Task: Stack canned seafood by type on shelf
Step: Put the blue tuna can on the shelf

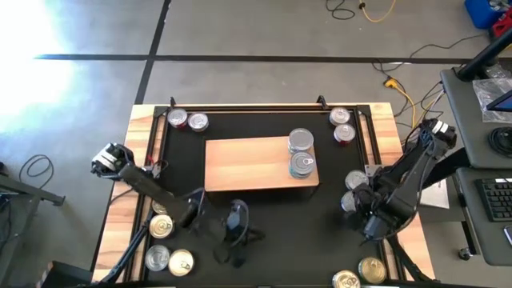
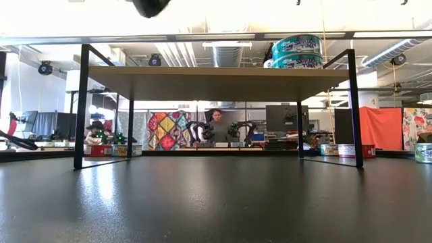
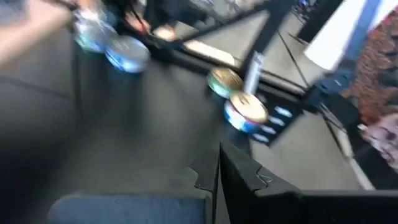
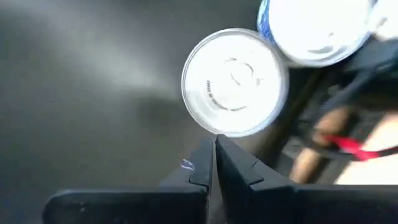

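- Right tool (image 4: 214,163) closed and empty, hovering just beside a silver-lidded tin (image 4: 235,82) at the table's 3 o'clock edge.
- Left tool (image 3: 219,171) closed, empty, near 7 o'clock.
- Several tins (image 1: 302,152) sit on the shelf (image 1: 244,164), toward 3 o'clock.

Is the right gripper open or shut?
Shut, empty: the right gripper has its fingers pressed together just short of a silver-lidded tin.
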